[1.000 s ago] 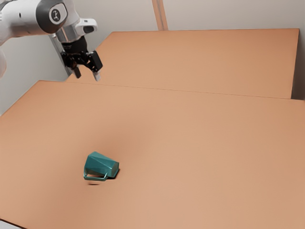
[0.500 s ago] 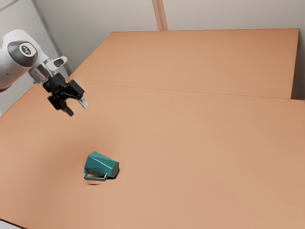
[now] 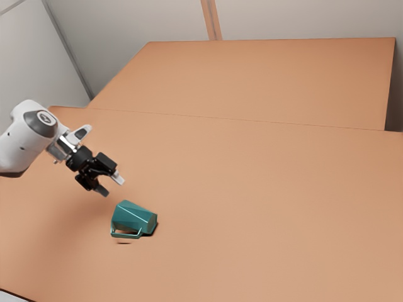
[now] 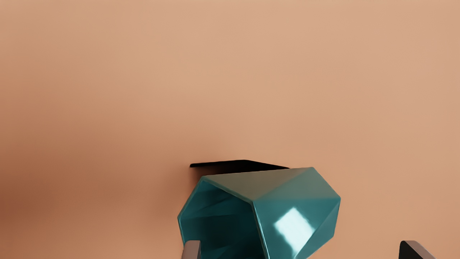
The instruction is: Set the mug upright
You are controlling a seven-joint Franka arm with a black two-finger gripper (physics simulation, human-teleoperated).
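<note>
Wrist view, nearest first: the fingers [image 4: 408,251] stand wide apart, one overlapping the open mouth [image 4: 224,219] of the mug [image 4: 280,190], so its hollow inside can be seen. Exterior view, again near to far: the handle [image 3: 126,236] along the mug's near side, the mug tipped over on the table [image 3: 264,189], the gripper [image 3: 111,185] just above and beyond it, then the pale wall [image 3: 138,38].

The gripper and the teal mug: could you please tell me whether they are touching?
Apart: in the exterior view, bare tabletop shows between the open gripper and the mug lying on its side.
</note>
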